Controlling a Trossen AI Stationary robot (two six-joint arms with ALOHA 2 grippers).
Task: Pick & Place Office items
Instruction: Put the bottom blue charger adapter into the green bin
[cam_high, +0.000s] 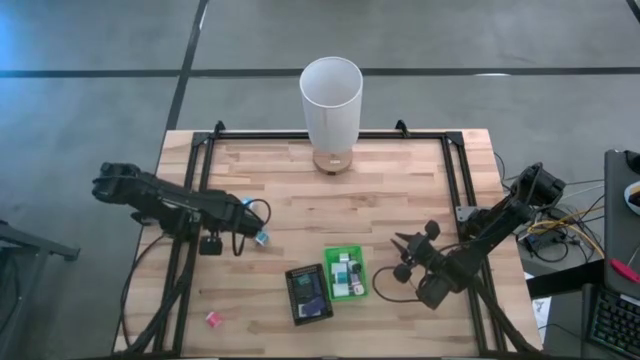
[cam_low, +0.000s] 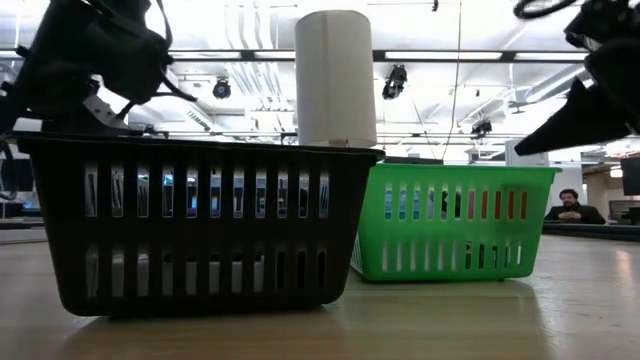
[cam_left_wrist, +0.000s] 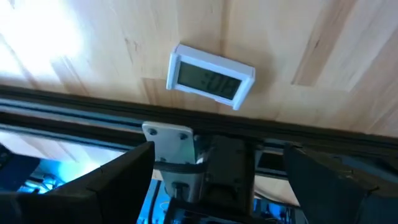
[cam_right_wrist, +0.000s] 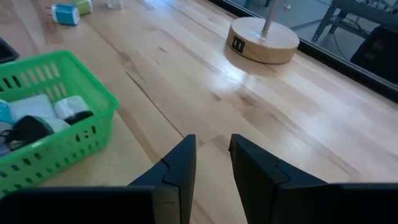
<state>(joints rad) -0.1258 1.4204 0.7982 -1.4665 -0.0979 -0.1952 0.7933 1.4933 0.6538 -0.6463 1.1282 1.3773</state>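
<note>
My left gripper hangs open over the table's left part, tilted downward. Past its spread fingers a small white item with a grey window lies flat on the wood, untouched. A small blue-and-white item lies just beside that gripper. My right gripper is partly open and empty, right of the green tray, its fingers aimed across bare wood. The green tray holds white, teal and black items. The black tray holds a dark item. A pink item lies near the front left.
A tall white cylinder stands on a round wooden base at the far middle. Black frame rails run along the table's left, far and right sides. Bare wood lies between the trays and the cylinder.
</note>
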